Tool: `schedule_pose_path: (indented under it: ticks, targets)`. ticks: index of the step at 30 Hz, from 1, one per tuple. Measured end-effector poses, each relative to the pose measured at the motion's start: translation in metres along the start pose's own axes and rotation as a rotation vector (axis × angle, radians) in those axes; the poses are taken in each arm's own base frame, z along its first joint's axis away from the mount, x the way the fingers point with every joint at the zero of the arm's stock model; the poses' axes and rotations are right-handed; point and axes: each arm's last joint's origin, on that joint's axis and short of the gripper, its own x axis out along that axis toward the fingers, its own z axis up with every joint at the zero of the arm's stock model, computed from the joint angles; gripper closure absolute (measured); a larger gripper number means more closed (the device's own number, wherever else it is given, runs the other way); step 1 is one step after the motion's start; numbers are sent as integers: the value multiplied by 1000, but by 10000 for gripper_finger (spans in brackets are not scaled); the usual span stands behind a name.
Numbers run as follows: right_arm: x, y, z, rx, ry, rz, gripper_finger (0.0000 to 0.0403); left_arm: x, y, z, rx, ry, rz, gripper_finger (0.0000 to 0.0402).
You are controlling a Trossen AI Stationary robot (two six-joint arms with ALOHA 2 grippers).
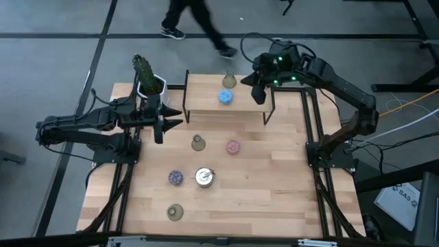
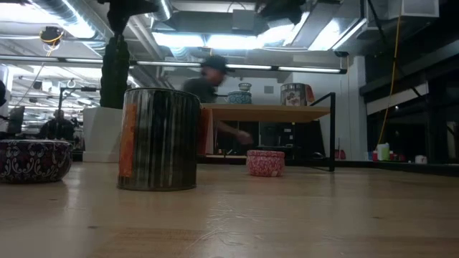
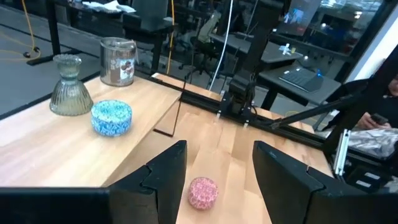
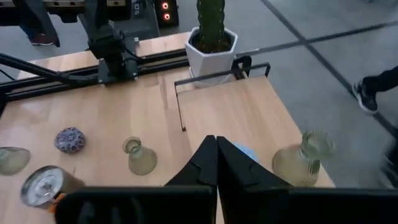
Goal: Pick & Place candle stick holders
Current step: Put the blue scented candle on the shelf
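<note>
a: where's your left claw (image 1: 171,118), and what's next?

b: it hangs at the table's left edge, just in front of the cactus pot (image 1: 149,88), fingers spread partway with nothing between them. the nearest holder is the green flared one (image 1: 198,143), a little out from my tips toward the table's middle and slightly nearer the front edge. it stands upright, neck up, so i'd come down over it. the pink round one (image 3: 203,191) lies dead ahead through my fingers, farther along the same line.

a: and your right claw (image 1: 260,90)?

b: pressed together, empty, up over the right end of the shelf (image 1: 206,103). it's nearer to what's already up there; the left is nearer everything on the table.

a: count them.

b: on the shelf: a green flared one (image 1: 229,81) and the blue round one (image 1: 226,97). a glass cup (image 3: 118,61) stands there too, though from above my right arm seems to hide it, so i'd hedge on its exact spot. on the table: the green one near me, the pink one, a dark speckled one (image 1: 175,178), a shiny cup (image 1: 204,177) just beside it, and another green one (image 1: 175,213) near the front edge. that makes three green, three round, two cups. eight in all, three up, five left.
</note>
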Motion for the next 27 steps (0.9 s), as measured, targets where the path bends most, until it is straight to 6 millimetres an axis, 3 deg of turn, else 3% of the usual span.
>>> schedule_pose_path:
  ticks: [9, 18, 27]
  targets:
    - [-38, 11, -5, 19, -1, 46, 402, 19, -2, 1, 24, -24, 5, 221]
    - [-71, 21, -6, -27, -65, -37, 402, 32, -1, 0, 52, -31, 47, 221]
    - [-59, 27, -21, -52, -136, -28, 402, 34, -1, 0, 110, -36, 74, 208]
